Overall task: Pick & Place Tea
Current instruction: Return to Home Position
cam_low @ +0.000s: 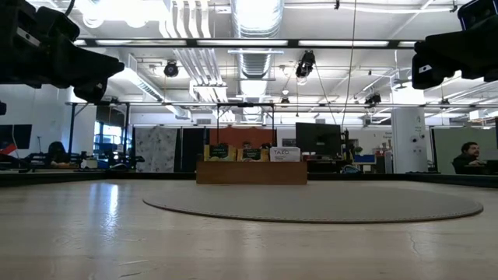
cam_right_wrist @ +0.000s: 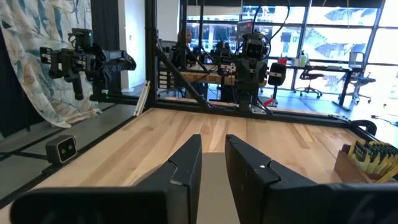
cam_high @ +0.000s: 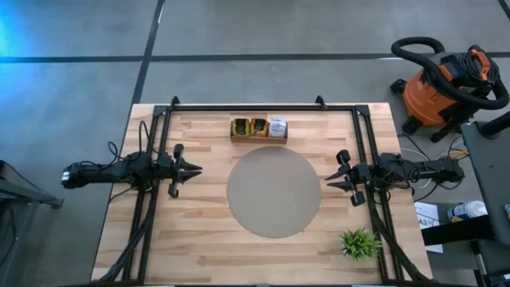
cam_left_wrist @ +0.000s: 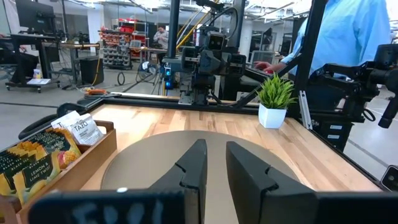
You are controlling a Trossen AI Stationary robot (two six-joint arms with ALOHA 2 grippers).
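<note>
Across the wooden table [cam_high: 199, 239], the tea [cam_high: 249, 127] stands in the tray [cam_high: 259, 140] at the back edge, and my left gripper [cam_high: 198, 169] and right gripper [cam_high: 327, 179] hang empty with fingers slightly parted, so I fear only tall packets tipping over its low wall.

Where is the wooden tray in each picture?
High view: the tray sits top middle, at the table's far edge.
Low view: the tray stands in the middle, far back.
Left wrist view: the tray is close by, with tea sticking up.
Right wrist view: the tray is partly cut off by the picture's edge.
Shared landmark: the round mat next to it.
</note>
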